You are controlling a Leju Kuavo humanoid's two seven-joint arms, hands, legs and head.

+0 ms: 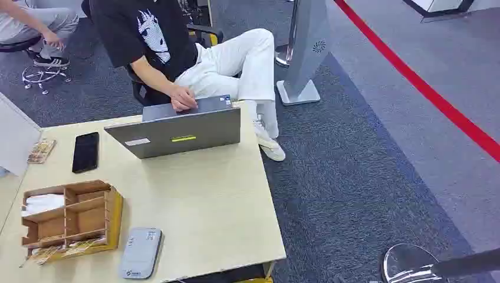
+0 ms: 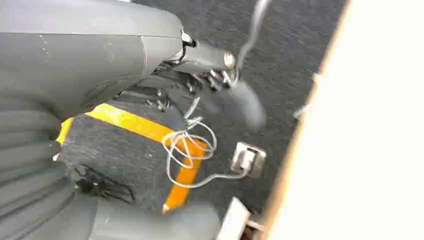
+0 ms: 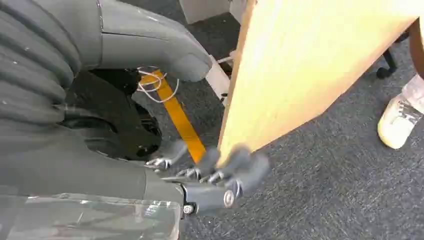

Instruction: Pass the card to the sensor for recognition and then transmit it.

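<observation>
The card itself I cannot pick out with certainty; the likeliest place is the wooden organizer (image 1: 71, 219) at the counter's near left corner, where white and patterned slips sit in and under its compartments, too small to tell apart. The sensor is, I judge, the flat grey reader (image 1: 140, 253) lying just beside the organizer along the near edge.

Both arms hang low beside the counter (image 1: 194, 194), over the carpet. The left hand (image 2: 220, 85) has its dark fingers loosely spread and blurred, with nothing in them (open, as far as the blur allows). The right hand (image 3: 215, 172) hangs off the near right corner of the counter, fingers slightly curled and apart, also holding nothing.

So the task looks to be at its very start: no card is picked up yet. The next move calls for raising one hand above the counter's edge, reaching into the organizer and pinching a thin card without dragging its neighbours out, then carrying it the short way to the reader.

Further back, a phone (image 1: 85, 151) lies near the far left edge, and a laptop (image 1: 177, 131) stands at the far edge with a seated person's hand (image 1: 184, 99) on it.
</observation>
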